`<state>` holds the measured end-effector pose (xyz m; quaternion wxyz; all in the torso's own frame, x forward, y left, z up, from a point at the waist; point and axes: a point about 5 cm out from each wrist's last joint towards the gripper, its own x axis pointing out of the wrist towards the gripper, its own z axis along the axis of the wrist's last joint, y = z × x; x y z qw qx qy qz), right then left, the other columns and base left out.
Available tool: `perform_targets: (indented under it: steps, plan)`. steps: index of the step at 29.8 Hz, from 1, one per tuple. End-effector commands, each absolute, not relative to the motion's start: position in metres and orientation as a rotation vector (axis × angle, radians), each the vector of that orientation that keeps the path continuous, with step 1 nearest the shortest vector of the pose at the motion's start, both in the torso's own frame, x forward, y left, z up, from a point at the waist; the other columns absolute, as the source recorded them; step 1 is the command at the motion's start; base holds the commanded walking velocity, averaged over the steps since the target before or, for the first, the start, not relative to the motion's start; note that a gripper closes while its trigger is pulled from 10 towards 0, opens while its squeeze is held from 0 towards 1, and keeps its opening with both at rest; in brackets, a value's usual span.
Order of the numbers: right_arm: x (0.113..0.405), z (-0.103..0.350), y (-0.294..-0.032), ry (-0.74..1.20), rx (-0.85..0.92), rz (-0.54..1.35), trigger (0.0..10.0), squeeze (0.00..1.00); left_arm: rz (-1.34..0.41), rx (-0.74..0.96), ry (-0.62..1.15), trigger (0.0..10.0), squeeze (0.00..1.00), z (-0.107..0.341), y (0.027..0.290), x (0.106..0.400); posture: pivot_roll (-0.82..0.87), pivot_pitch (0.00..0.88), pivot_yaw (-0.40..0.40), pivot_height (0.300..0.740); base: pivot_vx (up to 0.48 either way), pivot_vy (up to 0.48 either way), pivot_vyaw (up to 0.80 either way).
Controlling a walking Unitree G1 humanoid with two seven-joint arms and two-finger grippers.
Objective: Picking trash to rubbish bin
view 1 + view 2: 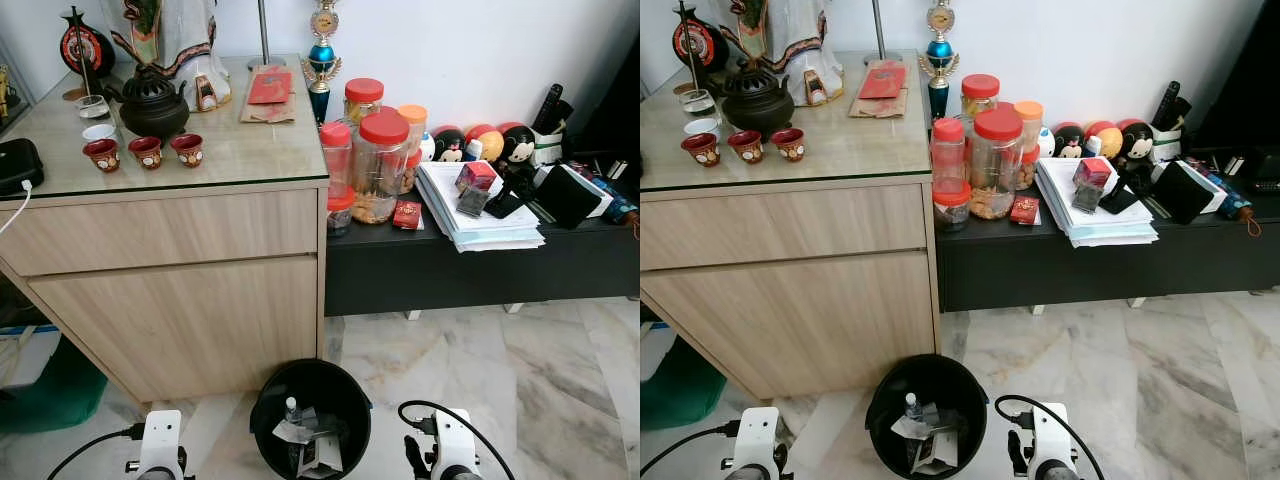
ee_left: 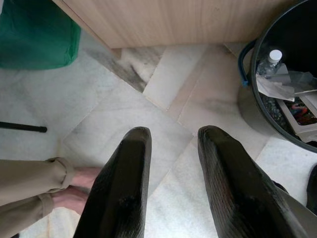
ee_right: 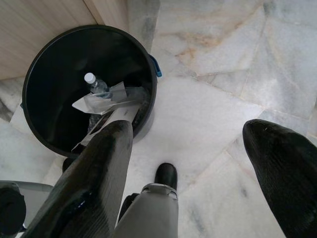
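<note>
- Down at the bottom edge of the head views, both white arms are cut off; just the wrist tops and black cables show, one on each side of the black rubbish bin [image 1: 266, 405].
- Left gripper [image 2: 171, 144] hangs above the marble floor [image 2: 99, 104], its two black fingers parted with nothing between them, the bin's rim just beside it.
- A person's bare feet and beige trouser cuffs [image 2: 47, 176] poke into the left wrist view, cropped by the frame edge.
- Right gripper [image 3: 198, 134] is spread wide and holds nothing, hovering over the floor beside the bin; the robot's own leg and black foot [image 3: 166, 174] show beneath it.
- Inside the bin: a clear plastic bottle [image 3: 96, 85] with a white cap, crumpled white paper [image 3: 101, 103], a printed carton partly hidden behind a finger. The rest of the contents sit too dark to name.
- The bin stands on the floor right at the foot of a light wooden cabinet [image 1: 170, 290].
- A green bag [image 1: 50, 390] is half cut off, tucked beside the cabinet.
- On the glass top: a dark teapot [image 1: 150, 102], three red cups [image 1: 145, 152], red packets [image 1: 270, 88].
- Beyond, a low black bench [image 1: 460, 265] carries red-lidded jars [image 1: 378, 165], a stack of papers [image 1: 475, 215], Mickey figures [image 1: 515, 145], against a white wall.
</note>
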<state>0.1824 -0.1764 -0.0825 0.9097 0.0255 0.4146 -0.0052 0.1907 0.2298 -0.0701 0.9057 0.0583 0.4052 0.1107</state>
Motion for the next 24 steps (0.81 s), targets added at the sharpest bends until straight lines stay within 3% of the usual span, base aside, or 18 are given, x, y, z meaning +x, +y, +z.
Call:
perform_targets:
  steps: [1,6,24]
  plan:
    - [0.1823,-0.0828,-0.1761,0.858,0.064,-0.024,10.0,0.0,0.23,0.13,0.848,10.0,0.0,-0.0698,0.2323,0.1908,-0.05,0.0,0.0,0.74,-0.24,0.0,0.0]
    - [0.1818,-0.083,-0.176,0.858,0.065,-0.026,10.0,0.0,0.233,0.127,0.845,10.0,0.0,-0.0696,0.2327,0.1911,-0.05,0.0,0.001,0.74,-0.204,0.0,0.0]
    - [0.1833,-0.0822,-0.1752,0.851,0.067,-0.023,10.0,0.0,0.233,0.122,0.84,10.0,0.0,-0.0688,0.232,0.1929,-0.05,0.0,-0.002,0.74,0.0,0.0,0.0]
